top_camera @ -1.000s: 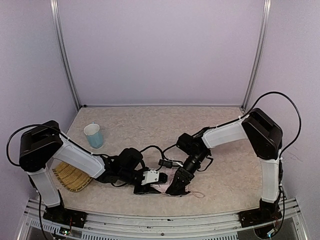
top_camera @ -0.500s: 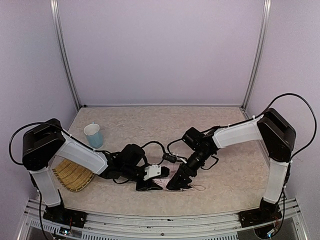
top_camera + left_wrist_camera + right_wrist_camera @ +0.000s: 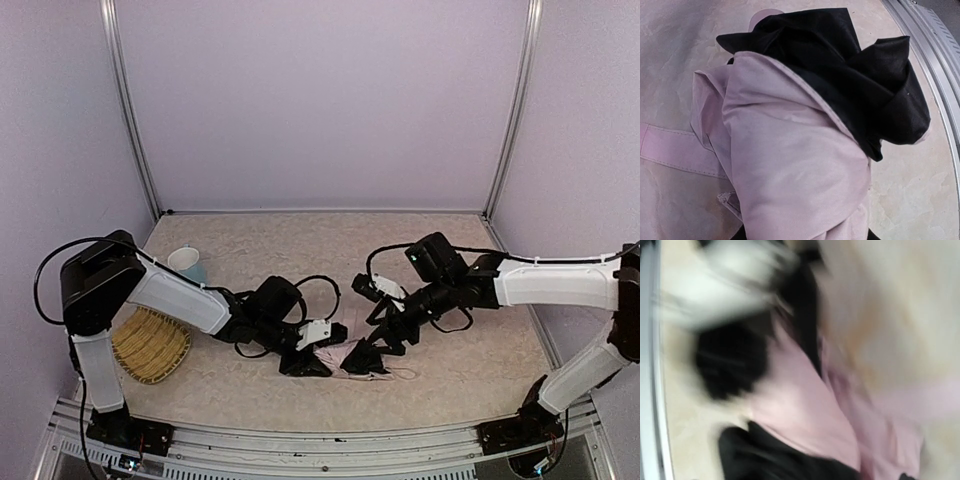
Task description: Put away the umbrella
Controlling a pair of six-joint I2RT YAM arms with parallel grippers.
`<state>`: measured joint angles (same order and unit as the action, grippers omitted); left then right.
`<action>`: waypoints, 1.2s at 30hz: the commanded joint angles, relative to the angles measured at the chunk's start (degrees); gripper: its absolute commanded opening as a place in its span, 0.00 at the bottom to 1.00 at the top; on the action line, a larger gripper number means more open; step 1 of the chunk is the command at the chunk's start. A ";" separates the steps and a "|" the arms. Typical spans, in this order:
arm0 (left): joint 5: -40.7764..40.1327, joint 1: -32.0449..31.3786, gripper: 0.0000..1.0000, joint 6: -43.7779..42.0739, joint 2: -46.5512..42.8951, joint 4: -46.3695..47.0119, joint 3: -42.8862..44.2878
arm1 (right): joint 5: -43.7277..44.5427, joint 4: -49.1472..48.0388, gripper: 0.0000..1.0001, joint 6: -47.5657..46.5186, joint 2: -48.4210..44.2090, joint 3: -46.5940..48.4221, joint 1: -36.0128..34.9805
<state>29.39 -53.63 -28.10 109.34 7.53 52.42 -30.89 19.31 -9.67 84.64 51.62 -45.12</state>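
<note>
left hand: closed on the bunched canopy, judging by the wrist view; fabric fills the frame straight off the fingers
umbrella: on the bench, pink outside, black lining spilling out beyond the hand's grip
right hand: at the umbrella's other end, cannot tell if touching or over it; it's apart, its wrist view is motion-smeared
key relation: umbrella sits between the two hands, the bundle running from one to the other; left is on it, so left is nearer
strap: thin loop trailing on the bench past the right hand
hidden: shaft and handle not visible; true long axis is a guess
further out: cup behind the left arm, basket in front of it, well apart from the hand
</note>
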 commanded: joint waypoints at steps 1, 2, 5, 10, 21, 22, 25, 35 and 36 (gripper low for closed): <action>4.53 1.20 0.02 1.79 7.48 -18.63 3.79 | 10.84 -12.42 0.85 -9.14 -9.96 -7.58 -9.72; 5.80 1.61 0.02 1.81 8.29 -20.13 4.98 | 14.33 -14.76 0.85 -12.07 -11.11 -9.77 -12.63; 8.65 3.34 0.02 1.89 9.99 -23.49 7.40 | 25.45 -18.46 0.86 -18.38 -10.83 -13.70 -18.04; 11.93 5.04 0.02 0.68 10.81 -26.36 9.31 | 38.12 -17.77 0.87 -23.50 -3.66 -13.32 -20.17; 14.05 5.01 0.04 -0.89 13.42 -31.04 12.57 | 38.60 -13.53 0.60 -20.91 10.18 -7.51 -20.18; 13.94 5.02 0.10 -0.75 13.23 -31.08 12.79 | 37.32 -13.24 0.50 -19.88 10.27 -7.34 -20.18; 12.17 5.68 0.31 2.06 10.27 -25.44 11.34 | 35.05 -12.78 0.31 -17.51 9.63 -8.21 -20.18; 8.90 8.17 0.89 14.92 -13.93 22.36 -14.22 | 25.67 -5.70 0.11 -11.79 11.69 -7.29 -20.05; 7.62 7.91 0.89 14.65 -16.31 25.87 -17.15 | 24.63 -4.20 0.11 -11.78 12.21 -6.74 -19.97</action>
<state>41.06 -45.08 -16.93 102.00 11.79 43.62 0.99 3.97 -24.03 93.10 44.66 -64.82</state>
